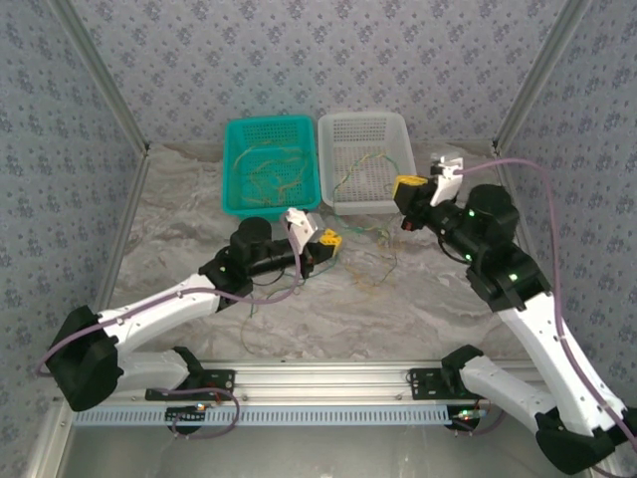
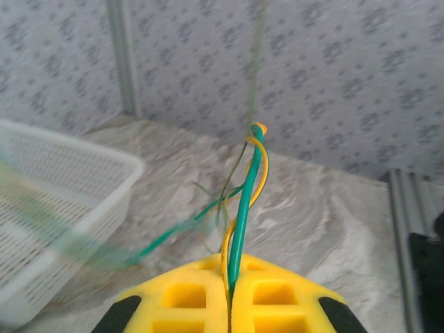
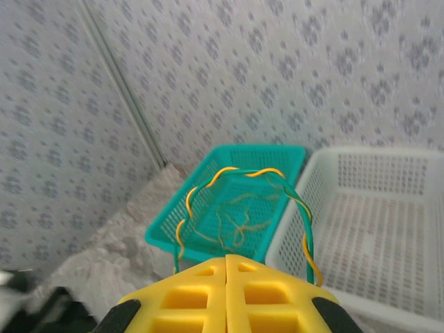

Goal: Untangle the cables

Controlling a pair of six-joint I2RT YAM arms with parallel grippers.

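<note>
**Top view, left to right.** The green basket (image 1: 233, 169) is standing at the far side of the cloth-covered table (image 1: 169, 239), with tan cables (image 1: 274, 171) lying curled inside it. Just in front of its near right corner, the left gripper (image 1: 330, 240) is hovering above the cloth. To its right, loose wires (image 1: 376, 264) are trailing over the table. The white basket (image 1: 410, 159) is standing right beside the green one, and thin green and yellow wires are hanging above it. The right gripper (image 1: 406, 187) is hanging at this basket's near right corner.

**Left wrist view.** The yellow fingers (image 2: 180, 298) are pressing together on a green-and-yellow strand (image 2: 244, 194). The strand is emerging from the seam between them and rising to a small bend at its top. A blurred green wire is running off to the left toward the white basket, and finer wires are crossing beside the strand.

**Right wrist view.** The fingertips are meeting along a closed seam. A twisted loop (image 3: 239, 171) of yellow and green wire is arching just ahead of them, and both of its ends are dropping behind the fingers. The loop is pinched between the fingers. Beyond it, the green basket is holding the tan tangle, with the white basket on its right.
</note>
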